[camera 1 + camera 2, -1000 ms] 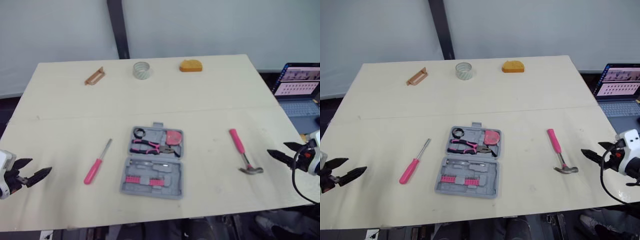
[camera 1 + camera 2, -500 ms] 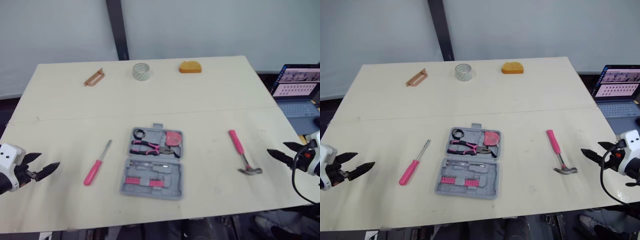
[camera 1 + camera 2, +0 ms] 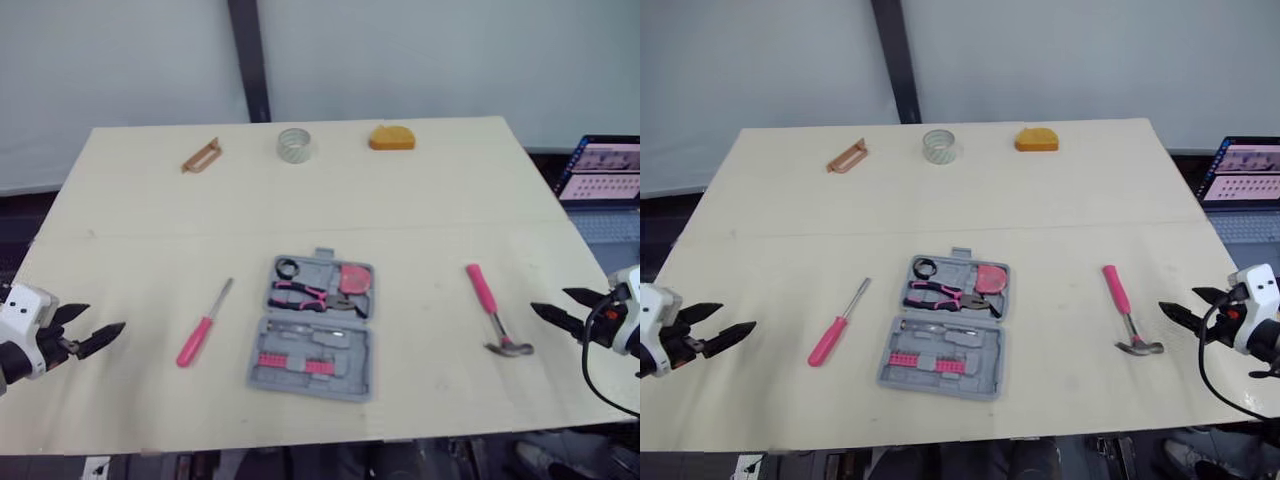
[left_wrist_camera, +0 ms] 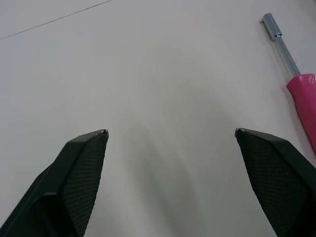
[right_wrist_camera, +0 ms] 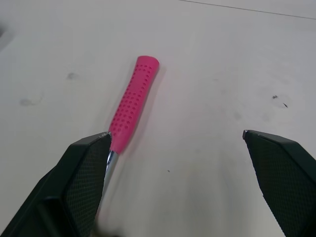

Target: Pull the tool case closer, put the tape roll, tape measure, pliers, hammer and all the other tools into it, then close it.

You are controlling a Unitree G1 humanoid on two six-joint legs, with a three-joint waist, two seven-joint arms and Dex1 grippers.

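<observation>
Tool case lies open mid-way across the surface, pliers inside. Left end effector spread wide, empty, at its 9 o'clock, facing screwdriver. Right end effector likewise at 3 o'clock, by hammer. Likely staged for pickups.

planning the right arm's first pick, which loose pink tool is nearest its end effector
The hammer, right of the tool case; the pink screwdriver lies on the case's left side.
</observation>
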